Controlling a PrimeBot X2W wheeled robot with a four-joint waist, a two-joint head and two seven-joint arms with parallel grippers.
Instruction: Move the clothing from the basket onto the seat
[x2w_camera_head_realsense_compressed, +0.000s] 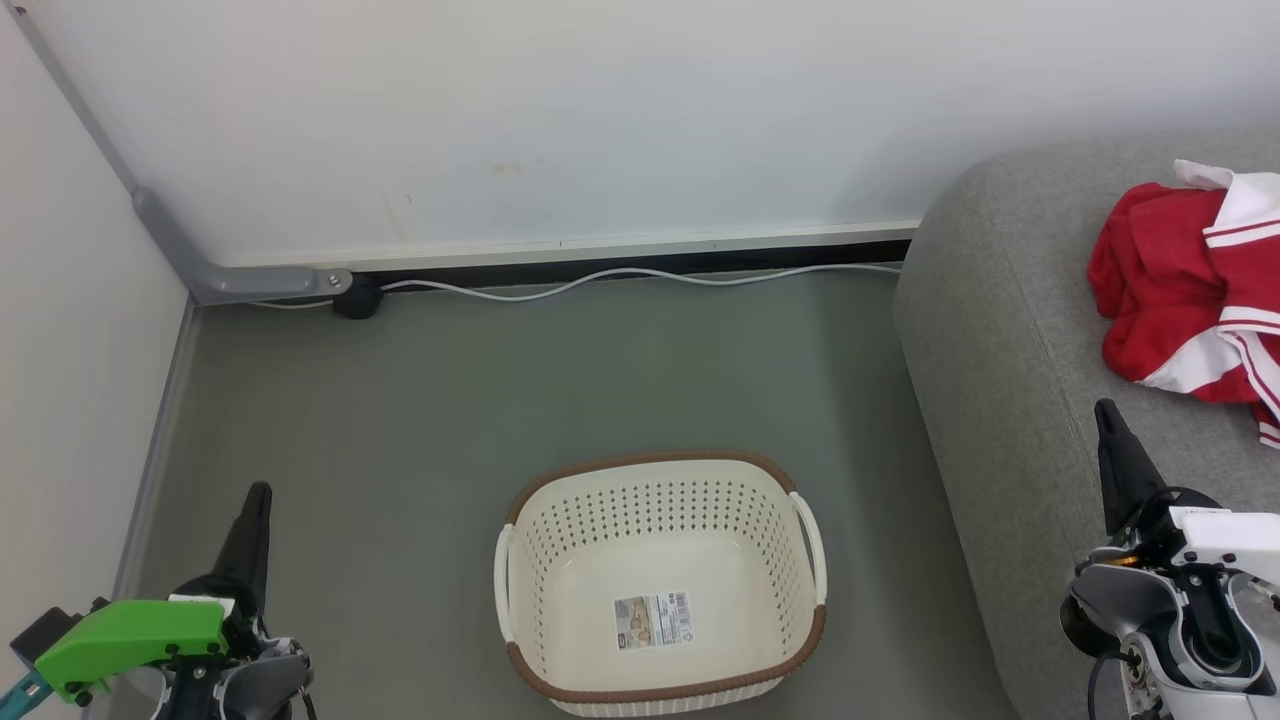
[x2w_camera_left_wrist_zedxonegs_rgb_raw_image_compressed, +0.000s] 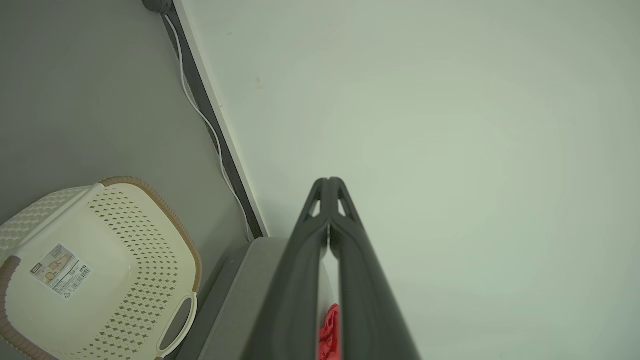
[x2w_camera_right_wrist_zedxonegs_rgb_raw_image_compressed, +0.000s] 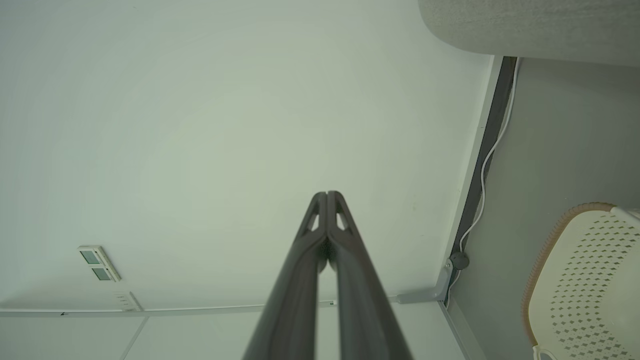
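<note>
Red clothing (x2w_camera_head_realsense_compressed: 1185, 290) heaped on grey seat (x2w_camera_head_realsense_compressed: 1000, 330), clear of rounded edge; transfer judged done. Basket (x2w_camera_head_realsense_compressed: 650, 505) bare save label, on floor (x2w_camera_head_realsense_compressed: 450, 400) beside seat. Left gripper (x2w_camera_head_realsense_compressed: 258, 492), right gripper (x2w_camera_head_realsense_compressed: 1104, 408): both closed, holding nothing, flanking basket. Floor open toward wall (x2w_camera_head_realsense_compressed: 600, 120); cable (x2w_camera_head_realsense_compressed: 600, 280) hugs skirting.

There's a small label (x2w_camera_head_realsense_compressed: 652, 619) on the inside floor of the basket (x2w_camera_head_realsense_compressed: 655, 505), showing a barcode and a little picture. Its print is too small to read. No other lettering can be made out.
</note>
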